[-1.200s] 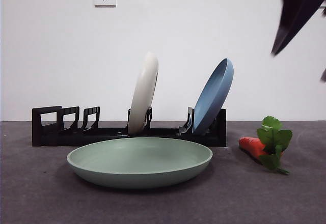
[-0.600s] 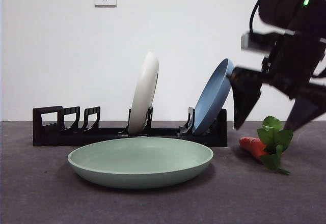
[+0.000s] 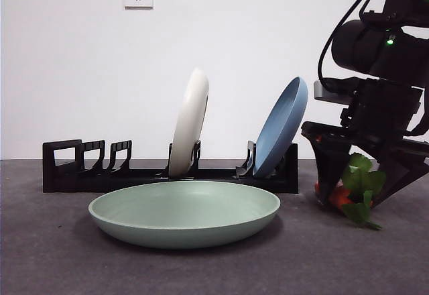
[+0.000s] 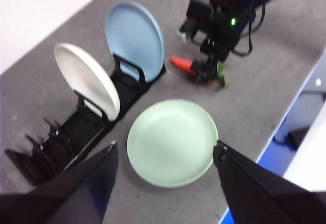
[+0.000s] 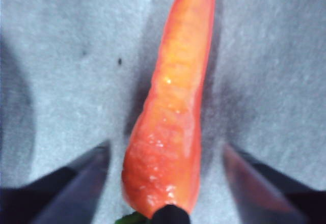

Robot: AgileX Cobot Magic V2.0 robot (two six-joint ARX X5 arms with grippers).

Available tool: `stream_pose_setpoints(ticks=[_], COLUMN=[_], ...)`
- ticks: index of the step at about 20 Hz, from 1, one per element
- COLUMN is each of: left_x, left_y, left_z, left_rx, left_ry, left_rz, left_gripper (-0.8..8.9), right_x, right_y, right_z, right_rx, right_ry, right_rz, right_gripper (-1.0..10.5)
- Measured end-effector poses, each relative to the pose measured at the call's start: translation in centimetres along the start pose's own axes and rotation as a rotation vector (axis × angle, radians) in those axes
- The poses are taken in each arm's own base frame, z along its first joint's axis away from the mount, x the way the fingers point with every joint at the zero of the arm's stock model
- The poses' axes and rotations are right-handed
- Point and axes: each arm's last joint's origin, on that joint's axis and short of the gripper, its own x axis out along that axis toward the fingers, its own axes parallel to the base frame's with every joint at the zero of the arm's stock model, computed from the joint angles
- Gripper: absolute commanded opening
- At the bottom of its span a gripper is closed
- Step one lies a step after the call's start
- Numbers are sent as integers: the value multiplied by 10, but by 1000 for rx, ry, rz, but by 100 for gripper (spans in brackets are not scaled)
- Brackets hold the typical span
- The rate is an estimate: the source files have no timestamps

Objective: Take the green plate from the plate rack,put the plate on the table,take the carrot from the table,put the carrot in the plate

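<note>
Here, the table [image 3: 53,268] carries the plate rack [image 3: 161,173], holding a cream-white plate [image 3: 189,122] and a blue plate [image 3: 280,126]; in front lies the green plate [image 3: 184,211], flat and empty; beside it the carrot [image 5: 170,117] lies on the table, the right gripper [image 5: 165,175] lowered over it, jaws spread on either side, not yet touching; the risk, likely, is the tapered body slipping or rolling if the jaws close off-centre, or catching only leaves; the left gripper [image 4: 165,152] waits high above, jaws apart.

Even soft light; both wrist views fairly sharp, only the near fingers blurred, front sharp
</note>
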Motion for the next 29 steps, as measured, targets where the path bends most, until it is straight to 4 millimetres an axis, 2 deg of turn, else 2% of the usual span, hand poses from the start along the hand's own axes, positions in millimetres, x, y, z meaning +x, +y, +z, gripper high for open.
stream_pose_setpoints(ticks=[4, 8, 10, 13, 16, 19, 21, 24, 26, 29], left_x=[0, 0, 0, 0, 0, 0, 0, 0, 0, 0], left_y=[0, 0, 0, 0, 0, 0, 0, 0, 0, 0], left_z=[-2, -4, -6, -6, -6, -6, -6, -6, -6, -6], left_rx=[9, 14, 21, 23, 23, 23, 23, 23, 23, 23], left_ry=[24, 40, 58, 64, 64, 64, 64, 64, 64, 64], left_rz=[0, 1, 1, 1, 2, 2, 2, 2, 2, 1], left_gripper=[314, 314, 314, 314, 314, 314, 314, 314, 314, 314], right_x=[0, -1, -9, -46, -93, -118, -114, -96, -80, -44], right_y=[0, 0, 0, 10, 33, 64, 86, 119, 134, 146], right_z=[0, -1, -6, -9, -19, -30, -34, -33, -30, -26], right_rx=[4, 7, 12, -6, -64, -143, -188, -245, -257, -254], right_ry=[-1, 17, 54, 4, -99, -173, -173, -200, -216, -195], right_rz=[6, 7, 3, 16, 65, 143, 191, 261, 292, 294], right_gripper=[-3, -17, -17, -17, -17, -17, -17, -17, -17, -17])
